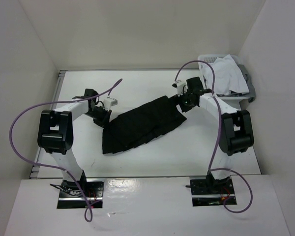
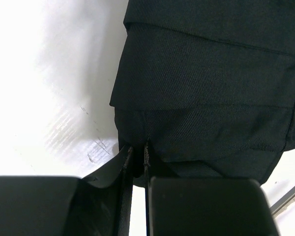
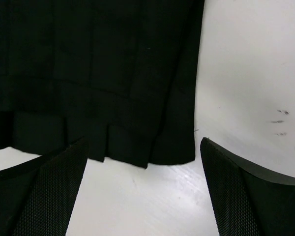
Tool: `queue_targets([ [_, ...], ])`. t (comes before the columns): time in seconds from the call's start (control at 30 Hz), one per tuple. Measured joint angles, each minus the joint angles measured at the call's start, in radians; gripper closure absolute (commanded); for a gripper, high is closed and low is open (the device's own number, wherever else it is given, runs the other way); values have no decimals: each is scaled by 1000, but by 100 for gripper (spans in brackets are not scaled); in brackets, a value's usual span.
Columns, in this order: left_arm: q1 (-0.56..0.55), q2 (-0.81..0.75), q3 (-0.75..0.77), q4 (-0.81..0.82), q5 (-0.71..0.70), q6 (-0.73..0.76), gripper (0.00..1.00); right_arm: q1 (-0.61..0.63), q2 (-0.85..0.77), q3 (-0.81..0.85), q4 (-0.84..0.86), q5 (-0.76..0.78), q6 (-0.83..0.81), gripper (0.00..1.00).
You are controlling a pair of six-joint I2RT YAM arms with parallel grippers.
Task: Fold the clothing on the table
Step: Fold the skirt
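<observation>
The skirt (image 1: 142, 125) lies flat on the surface (image 1: 201, 152), slanting from near-left to far-right. Its broader end is towards the left arm and its other end under the right arm's wrist.

The left claw (image 1: 102, 117) sits at the skirt's far-left corner. From above its tips are lost among the black wrist and the black cloth. The left wrist view settles it: the claw (image 2: 136, 150) is drawn in to a thin slit, and a corner of the skirt (image 2: 201, 88) runs right into the tips, nipped there. How much cloth sits inside the slit is hard to make out, as the fingers' own bodies block the bottom of that view.

The right claw (image 1: 182, 103) is at the skirt's far-right end. In the right wrist view it (image 3: 143, 142) is spread wide and grips nothing. A pleated edge of the skirt (image 3: 88, 64) lies between and ahead of the two fingers. The left finger comes close to that edge — touching or not, I cannot tell.

In the far-right corner stands a basket (image 1: 206, 59), mostly covered by a white garment (image 1: 228, 73).
</observation>
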Motion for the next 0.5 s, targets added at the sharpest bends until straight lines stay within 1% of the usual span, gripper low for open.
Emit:
queue_targets([
  [0.1,2,-8,-10,1,7,0,100,-50,98,38,2,-72,-10,5],
  [0.2,4,-8,-18,5,16,0,100,-89,156,47,0,-110,-22,5],
  [0.5,4,-8,-22,5,32,0,100,-116,176,55,-2,-143,-72,5],
])
